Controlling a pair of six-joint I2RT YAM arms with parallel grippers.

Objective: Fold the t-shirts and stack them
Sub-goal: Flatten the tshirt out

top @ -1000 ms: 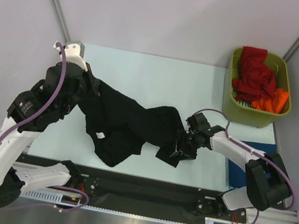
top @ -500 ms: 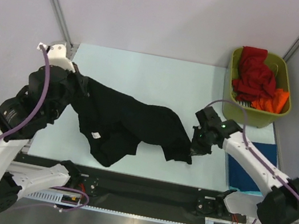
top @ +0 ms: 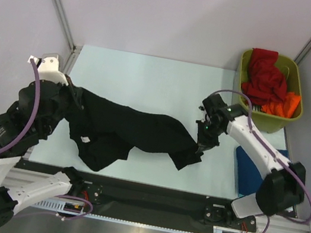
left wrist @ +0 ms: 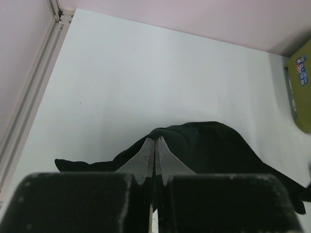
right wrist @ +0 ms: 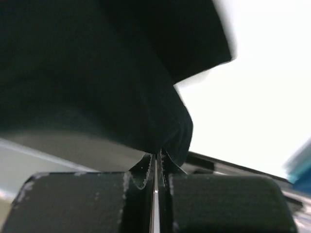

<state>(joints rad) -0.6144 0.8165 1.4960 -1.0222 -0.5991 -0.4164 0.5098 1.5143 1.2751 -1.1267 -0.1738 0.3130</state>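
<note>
A black t-shirt [top: 135, 130] hangs stretched across the table between my two grippers, with its lower part bunched on the surface. My left gripper [top: 73, 93] is shut on the shirt's left end; in the left wrist view the fingertips [left wrist: 154, 141] pinch a fold of the black cloth [left wrist: 209, 145]. On the right end, my right gripper [top: 201, 141] is shut too, and in the right wrist view the black cloth [right wrist: 97, 73] runs down into the closed tips [right wrist: 156, 158]. A red t-shirt [top: 265, 75] and an orange t-shirt [top: 282, 106] lie in the bin.
An olive-green bin [top: 239, 101] stands at the back right corner of the pale table [top: 150, 79]. A dark blue cloth [top: 250, 169] lies at the table's right edge under my right arm. Metal frame posts rise at both back corners.
My right gripper closed on the shirt's right end and moved back and up. My left arm drew its end leftward, so the shirt is pulled out longer.
</note>
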